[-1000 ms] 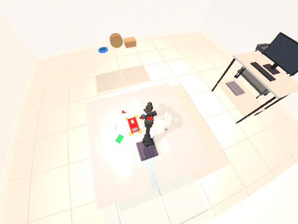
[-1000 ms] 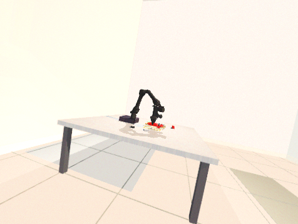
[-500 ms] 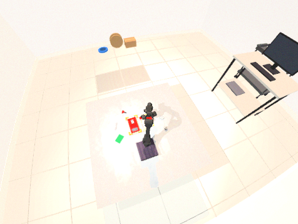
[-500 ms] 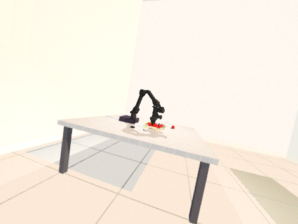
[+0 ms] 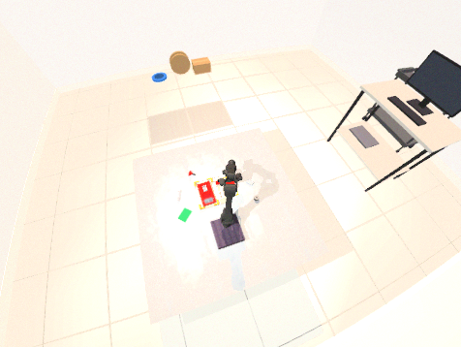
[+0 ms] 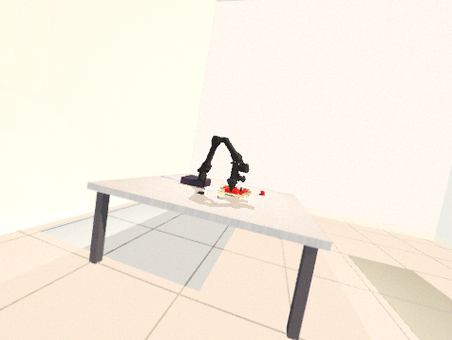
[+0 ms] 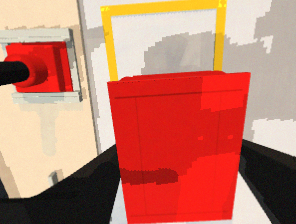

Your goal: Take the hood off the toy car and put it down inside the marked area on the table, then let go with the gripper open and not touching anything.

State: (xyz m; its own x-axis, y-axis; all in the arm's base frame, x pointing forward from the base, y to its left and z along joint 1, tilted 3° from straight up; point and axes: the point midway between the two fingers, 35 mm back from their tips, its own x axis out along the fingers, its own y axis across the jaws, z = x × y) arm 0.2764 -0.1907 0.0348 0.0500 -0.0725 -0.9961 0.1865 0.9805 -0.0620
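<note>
My gripper [image 7: 174, 146] [image 6: 232, 188] is shut on the red hood [image 7: 175, 125] [image 5: 230, 183], with one black finger at each side edge. The hood hangs in front of the wrist camera, its far edge covering the near part of the marked area. The marked area is a yellow outline [image 7: 110, 47] on the pale table top; in the top view the arm hides much of it. The gap between hood and table cannot be judged exactly. The toy car [image 5: 206, 194], red with yellow corners, stands left of the arm in the top view.
A red block with a black knob [image 7: 42, 67] sits in a grey frame left of the hood. A small red object [image 5: 191, 173] [image 6: 262, 193], a green square [image 5: 184, 214] and a small dark-and-light object [image 5: 257, 199] [image 6: 200, 192] lie around the car and arm.
</note>
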